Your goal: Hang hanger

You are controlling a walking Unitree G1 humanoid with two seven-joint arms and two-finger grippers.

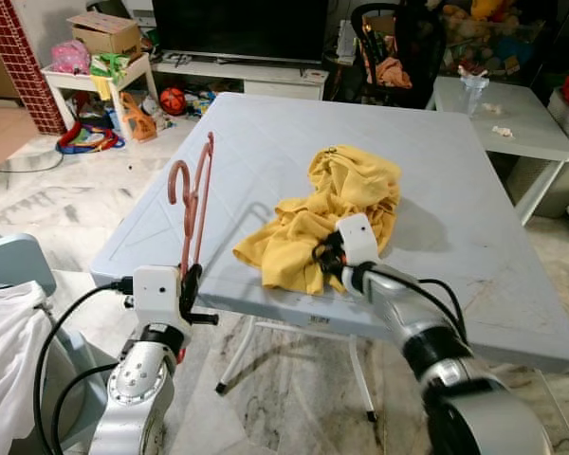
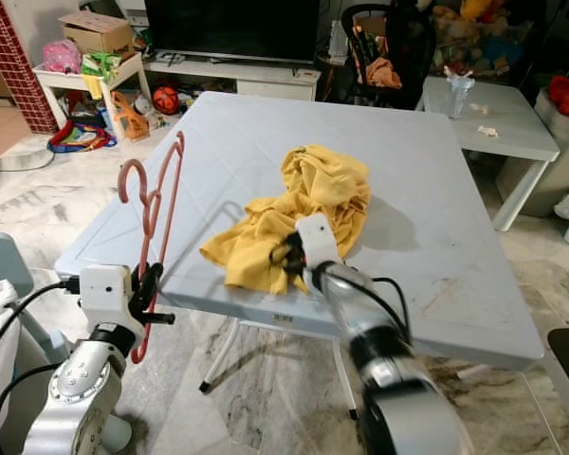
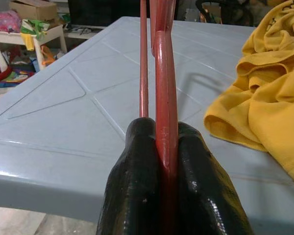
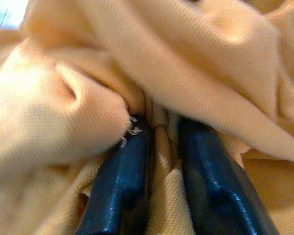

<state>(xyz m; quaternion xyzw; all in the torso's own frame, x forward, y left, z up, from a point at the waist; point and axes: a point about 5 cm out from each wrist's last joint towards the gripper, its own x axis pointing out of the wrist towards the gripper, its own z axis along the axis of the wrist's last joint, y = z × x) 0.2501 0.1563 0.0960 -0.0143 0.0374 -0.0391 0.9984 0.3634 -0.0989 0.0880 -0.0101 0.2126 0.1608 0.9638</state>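
Left gripper (image 1: pixel 188 284), just off the near left edge of the table (image 1: pixel 266 142), clamped tight on a red hanger (image 1: pixel 195 204), held upright with hook (image 1: pixel 179 180) up and leaning out over the tabletop. Black fingers (image 3: pixel 137 196) pressed flat against the hanger's thin bar from both sides (second bar running just beside the held one).

Right gripper (image 1: pixel 324 258) pushed into the near edge of a yellow shirt (image 1: pixel 346 204), lying crumpled in a heap near the table's middle. Fingers (image 4: pixel 122 186) close together, pinching a fold of the cloth between them, the rest of the fabric bunched around and above the tips. White wrist block (image 1: pixel 357 237) resting against the heap.

Hanger and shirt apart, the hanger to the left of the cloth and not touching it.

Pale blue-grey table on white folding legs, standing on a marble-patterned floor (image 1: pixel 66 199). Behind it, a dark TV (image 1: pixel 237 28) on a low white stand. At far left, a small white shelf (image 1: pixel 85 81) with a cardboard box (image 1: pixel 104 33) and toys. At far right, a second white table (image 1: pixel 503 114), with a black chair (image 1: pixel 398 57) just beside it (orange cloth over the seat). White cloth (image 1: pixel 5 351) at the near left corner.
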